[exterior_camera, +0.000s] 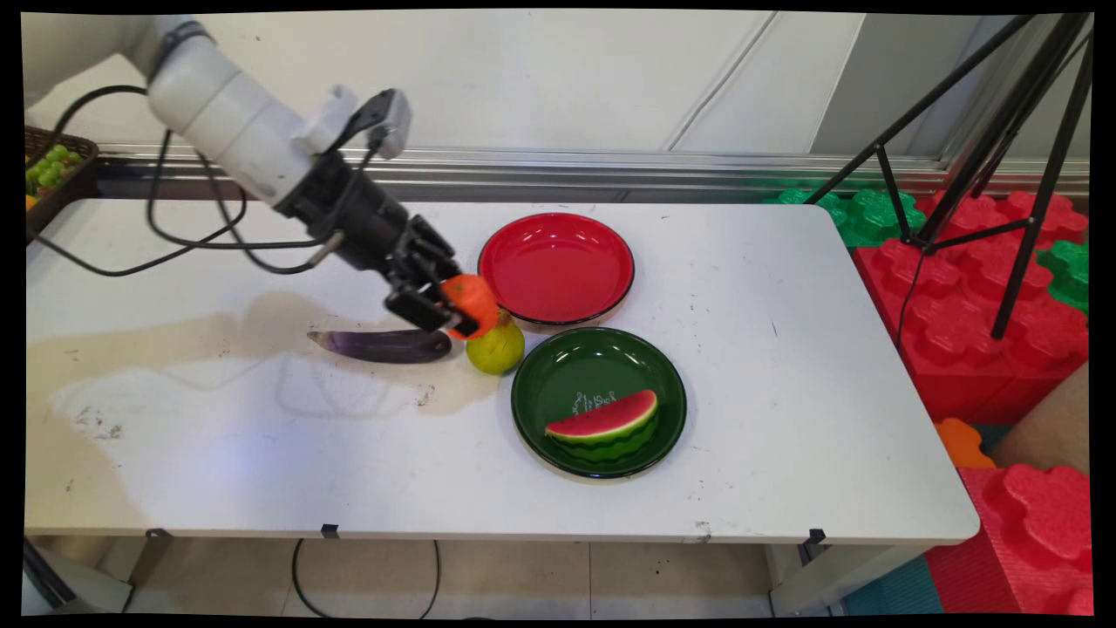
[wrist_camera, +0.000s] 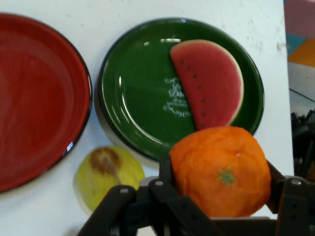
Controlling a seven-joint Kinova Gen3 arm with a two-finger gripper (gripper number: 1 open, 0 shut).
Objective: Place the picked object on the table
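Black two-finger gripper (exterior_camera: 452, 307) clamped on an orange (exterior_camera: 471, 296), round, with dimpled matte peel and a small green star-shaped stem mark facing the hand camera (wrist_camera: 220, 169). Held just above a yellow-green pear (exterior_camera: 495, 347), smooth-skinned with a brown patch and stem at the top (wrist_camera: 109, 174), standing on the white table (exterior_camera: 785, 349). Just left of the pear, a glossy dark purple eggplant (exterior_camera: 384, 345), long and tapering, lying flat. Near the orange, a shiny red plate (exterior_camera: 556, 269), round with a dark rim. In front of it, a glossy green plate (exterior_camera: 558, 384), bearing a watermelon slice (exterior_camera: 604, 426), half-moon shaped, red flesh with black seeds and striped green rind. White lettering printed on the green plate's middle (wrist_camera: 173, 101), too small to read. Scuffed and stained tabletop.
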